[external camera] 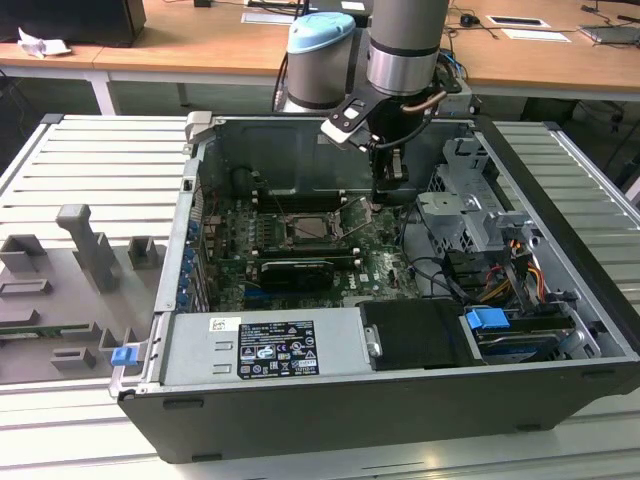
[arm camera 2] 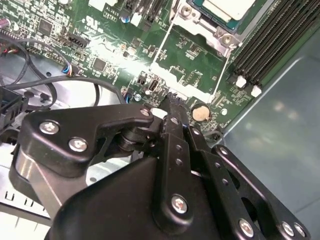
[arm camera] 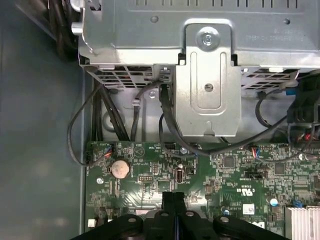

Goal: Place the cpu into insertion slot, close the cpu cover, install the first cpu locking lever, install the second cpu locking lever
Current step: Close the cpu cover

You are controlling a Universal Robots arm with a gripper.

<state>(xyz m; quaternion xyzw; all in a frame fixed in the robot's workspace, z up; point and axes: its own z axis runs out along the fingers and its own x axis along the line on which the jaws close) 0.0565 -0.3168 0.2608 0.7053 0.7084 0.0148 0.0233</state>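
**Inspector:** Gripper status?

**Operator:** I see the gripper [arm camera 2: 172,97] with its fingers pressed together and nothing between them. The tips sit low over the green board [arm camera: 235,175], with a coin cell [arm camera 2: 200,113] just beside them. I cannot tell whether they touch the board.

**Inspector:** Location of the cpu?

**Operator:** The cpu [arm camera 2: 227,7] lies silver side up in the insertion slot [external camera: 312,226]. It is beyond the gripper's tips across the board, apart from them. On the gripper's opposite side stands a metal cage [arm camera: 207,85].
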